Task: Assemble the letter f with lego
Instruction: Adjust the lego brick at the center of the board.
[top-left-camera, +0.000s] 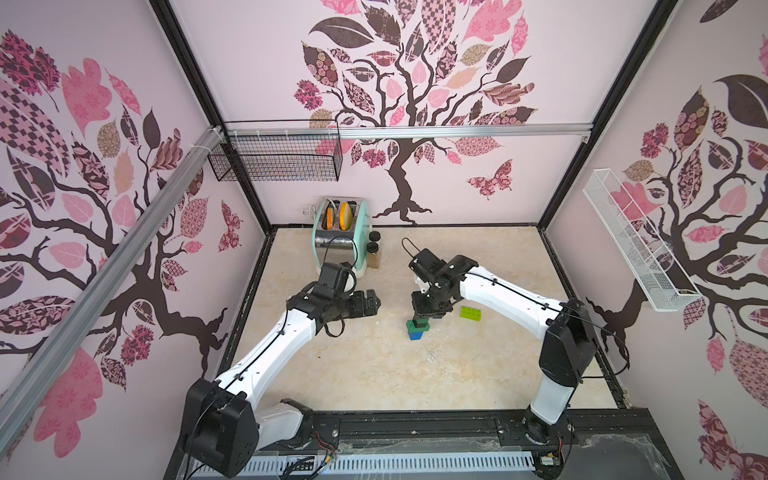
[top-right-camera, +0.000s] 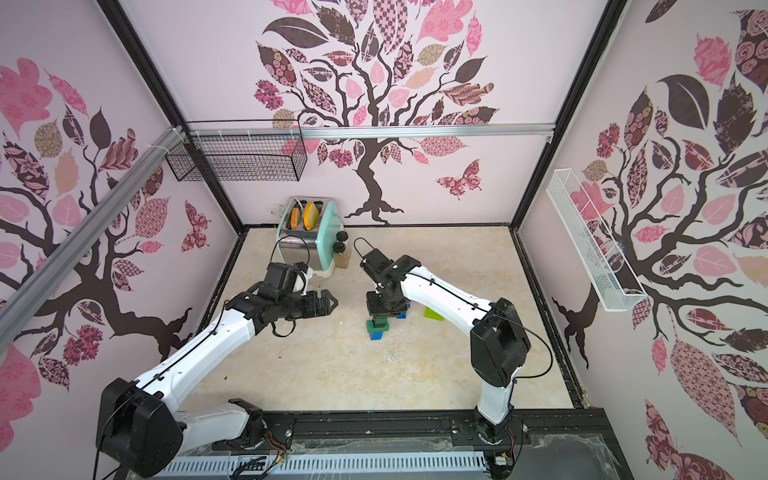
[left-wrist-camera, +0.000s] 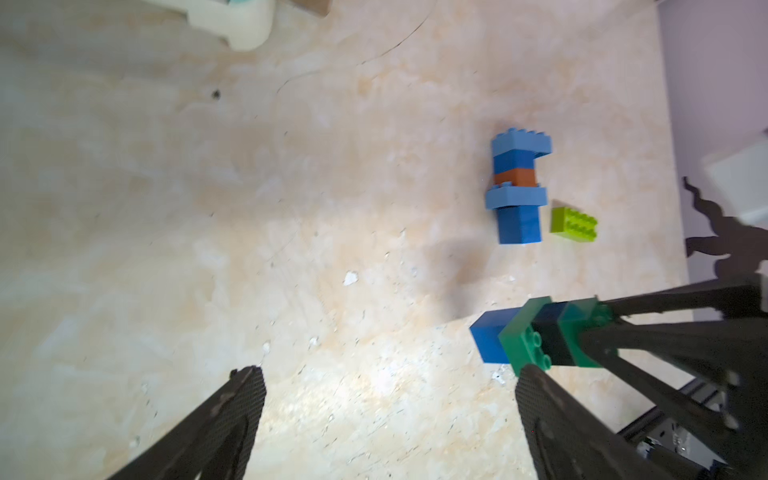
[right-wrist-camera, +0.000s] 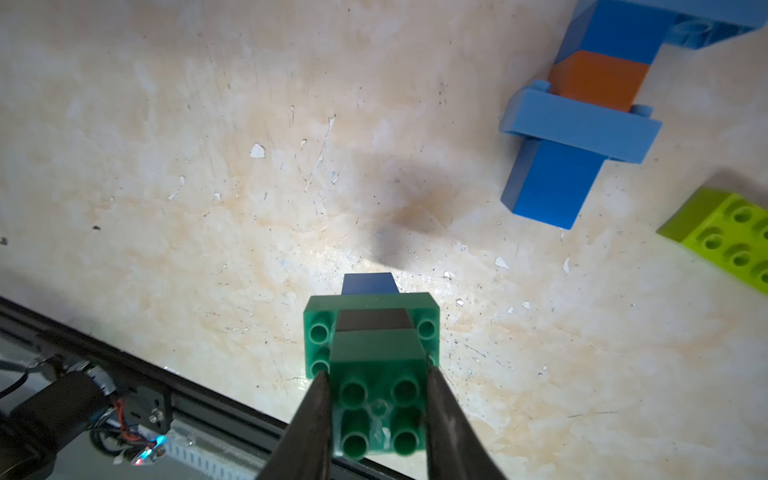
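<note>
My right gripper (right-wrist-camera: 377, 374) is shut on the dark green square brick (right-wrist-camera: 378, 411) that tops a lego stack (top-left-camera: 419, 328) (top-right-camera: 377, 328) of dark green, black, dark green oblong and blue. The stack hangs upright, and whether its blue end touches the table I cannot tell. Left of it, my left gripper (left-wrist-camera: 390, 386) (top-left-camera: 371, 304) is open and holds nothing. A second lego stack (left-wrist-camera: 519, 187) (right-wrist-camera: 582, 124) of light blue, blue and orange-brown bricks lies on its side behind the right gripper. A lime brick (top-left-camera: 471, 313) (left-wrist-camera: 573, 224) lies loose beside it.
A mint-and-chrome toaster (top-left-camera: 340, 232) stands at the back left with two dark-capped jars (top-left-camera: 373, 249) next to it. A black wire basket (top-left-camera: 276, 160) and a white one (top-left-camera: 636, 245) hang on the walls. A black rail (top-left-camera: 415, 428) runs along the front edge.
</note>
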